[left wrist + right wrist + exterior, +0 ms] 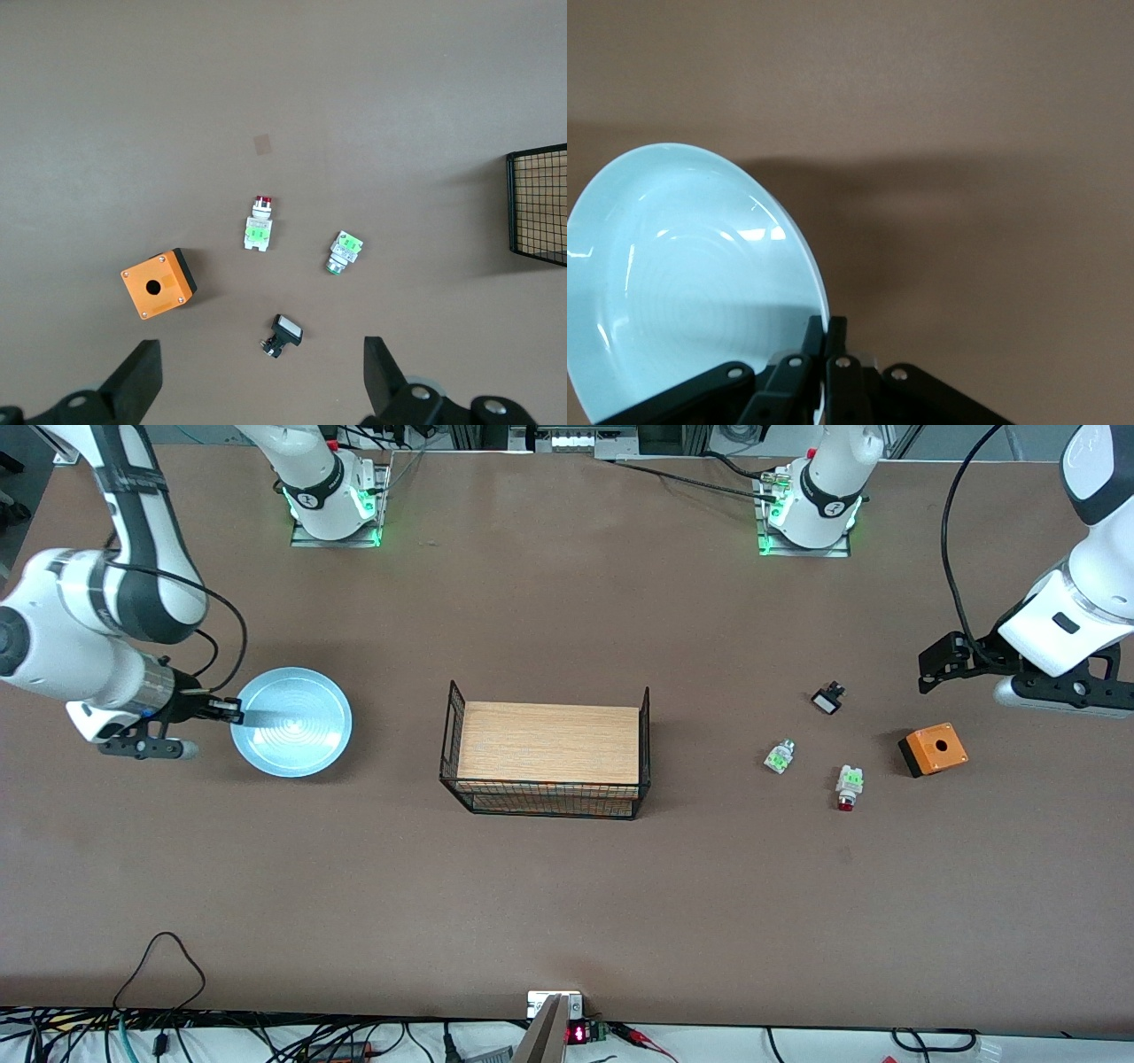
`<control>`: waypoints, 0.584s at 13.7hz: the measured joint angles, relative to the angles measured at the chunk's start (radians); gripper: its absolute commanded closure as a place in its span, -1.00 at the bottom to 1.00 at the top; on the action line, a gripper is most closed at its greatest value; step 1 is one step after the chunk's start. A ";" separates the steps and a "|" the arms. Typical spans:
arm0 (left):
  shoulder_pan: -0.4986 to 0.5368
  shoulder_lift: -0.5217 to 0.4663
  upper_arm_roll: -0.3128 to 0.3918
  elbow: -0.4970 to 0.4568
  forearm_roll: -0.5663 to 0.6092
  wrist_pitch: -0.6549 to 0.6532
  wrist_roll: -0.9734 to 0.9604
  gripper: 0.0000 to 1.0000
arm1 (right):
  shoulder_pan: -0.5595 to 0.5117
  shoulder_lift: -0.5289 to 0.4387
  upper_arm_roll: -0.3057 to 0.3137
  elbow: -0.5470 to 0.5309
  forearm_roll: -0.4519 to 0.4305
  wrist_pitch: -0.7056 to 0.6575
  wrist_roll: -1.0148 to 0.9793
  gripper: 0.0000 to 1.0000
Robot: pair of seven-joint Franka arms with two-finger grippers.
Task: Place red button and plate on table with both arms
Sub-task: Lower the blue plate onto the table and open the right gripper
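The right pincer [232, 710] clamps the plate's [297, 726] rim at the right arm's end of the tabletop [567, 886]. The left pincer [257, 376] hangs wide open, empty, above the button [848, 786], which lies by the orange box [932, 749]; it likely stays almost still next.

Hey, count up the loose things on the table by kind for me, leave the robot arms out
Plate: 1
Wire basket: 1
Orange box: 1
Red button: 1
Whitish-green piece without a red cap: 1
Small black-and-white part: 1
Total: 6
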 measured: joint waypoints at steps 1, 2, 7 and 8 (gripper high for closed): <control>0.000 0.000 0.000 0.000 0.009 0.000 0.000 -1.00 | 0.000 0.003 0.001 -0.055 0.000 0.080 -0.018 1.00; 0.000 0.001 0.000 0.000 0.022 0.000 0.000 -1.00 | 0.000 0.005 0.003 -0.105 0.000 0.155 -0.036 1.00; -0.001 0.002 -0.003 0.006 0.033 0.000 0.000 -1.00 | -0.005 0.039 0.004 -0.198 0.000 0.291 -0.112 0.03; -0.002 0.002 -0.004 0.008 0.033 0.000 0.000 -1.00 | -0.007 0.047 0.004 -0.198 0.000 0.295 -0.123 -0.99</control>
